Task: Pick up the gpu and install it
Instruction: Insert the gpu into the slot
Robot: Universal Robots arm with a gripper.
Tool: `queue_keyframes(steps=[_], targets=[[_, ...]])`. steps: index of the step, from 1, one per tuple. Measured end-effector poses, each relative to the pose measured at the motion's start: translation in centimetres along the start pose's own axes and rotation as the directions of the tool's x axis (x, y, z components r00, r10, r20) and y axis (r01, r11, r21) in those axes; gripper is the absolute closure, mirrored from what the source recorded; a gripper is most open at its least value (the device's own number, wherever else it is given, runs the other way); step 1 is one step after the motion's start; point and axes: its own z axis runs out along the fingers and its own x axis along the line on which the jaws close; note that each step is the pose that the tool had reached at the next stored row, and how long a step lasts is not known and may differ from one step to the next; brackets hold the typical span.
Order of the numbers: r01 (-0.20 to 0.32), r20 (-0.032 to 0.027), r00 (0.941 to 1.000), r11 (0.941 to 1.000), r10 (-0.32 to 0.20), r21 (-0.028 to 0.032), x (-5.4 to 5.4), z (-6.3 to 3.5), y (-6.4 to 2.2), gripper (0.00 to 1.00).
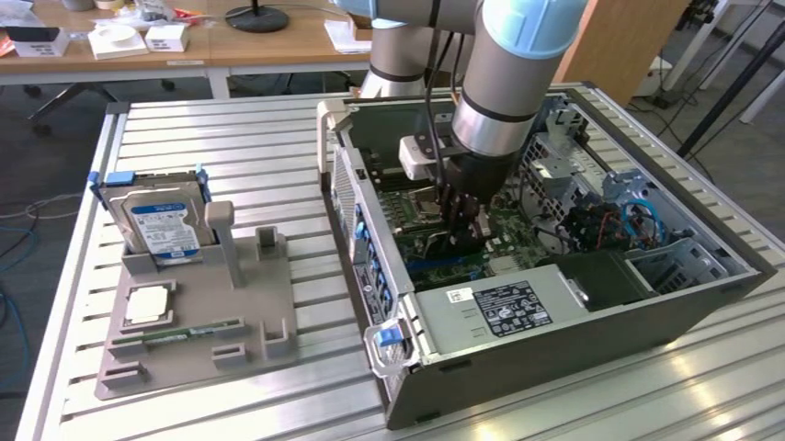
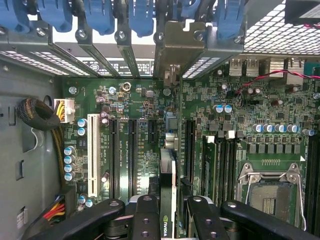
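Nearest the wrist camera we saw the gripper (image 2: 167, 220), its black fingers (image 2: 145, 217) partly closed on the gpu (image 2: 168, 185), which stood edge-on between them with a maker's logo just visible on its near end. The card hung over the green motherboard (image 2: 125, 95), its metal bracket reaching toward the rear slot openings under the blue retention clips (image 2: 140, 17).

Going from the exterior view's left to its right, we noted the grey parts holder (image 1: 197, 344) with the hard drive (image 1: 165, 230) upright in it and a memory stick (image 1: 184, 333) lying flat, both well apart from the work. Next came the open computer case (image 1: 552, 367), with the arm reaching down into it and the gripper (image 1: 464, 241) low over the board; the power supply (image 1: 503, 312) sat just beside it, toward the camera.

We judged the pick-up done and the install in hand (the card looked lined up with a long black expansion slot (image 2: 190, 150), though we could not tell whether its edge had touched it). Seating it would call for a straight push down into the slot, with the card kept upright and the bracket clear of the case's rear wall.
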Motion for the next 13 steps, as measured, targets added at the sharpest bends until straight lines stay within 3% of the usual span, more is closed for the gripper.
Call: queue_keyframes(steps=[13], targets=[[0.0, -0.0003, 1.0, 1.0, 0.0, -0.0001, 0.01, 0.09, 0.0, 0.74]])
